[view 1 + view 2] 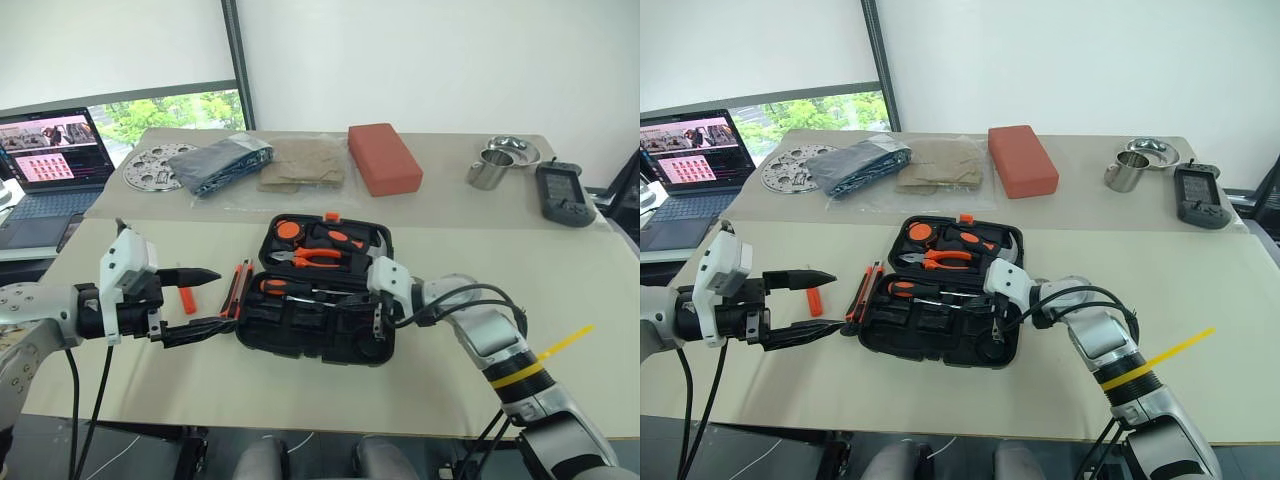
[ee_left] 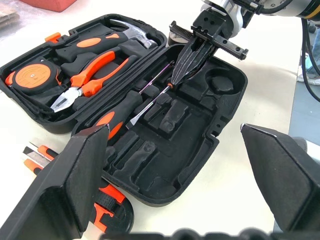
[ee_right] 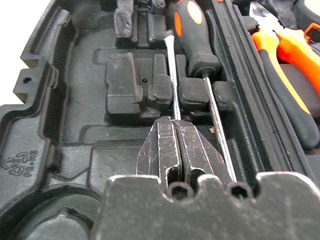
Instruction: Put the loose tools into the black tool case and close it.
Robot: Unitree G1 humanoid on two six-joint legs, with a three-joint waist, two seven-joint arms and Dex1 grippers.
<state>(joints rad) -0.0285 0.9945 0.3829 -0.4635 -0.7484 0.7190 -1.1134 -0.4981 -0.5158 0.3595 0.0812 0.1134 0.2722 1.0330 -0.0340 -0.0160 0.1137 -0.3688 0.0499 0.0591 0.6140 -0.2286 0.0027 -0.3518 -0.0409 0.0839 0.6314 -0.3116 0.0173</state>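
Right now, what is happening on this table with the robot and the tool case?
The robot is packing the open case. Its right hand, shut, presses on a screwdriver lying in the near half of the case. Its left hand hangs open beside the case, holding nothing. A utility knife and a small orange screwdriver lie loose on the table.

Inside the black tool case (image 1: 300,340) lay two long screwdrivers (image 2: 117,112), one pliers (image 1: 312,258), one hammer (image 2: 131,33); left of it one utility knife (image 1: 240,289), one small orange screwdriver (image 1: 187,300).
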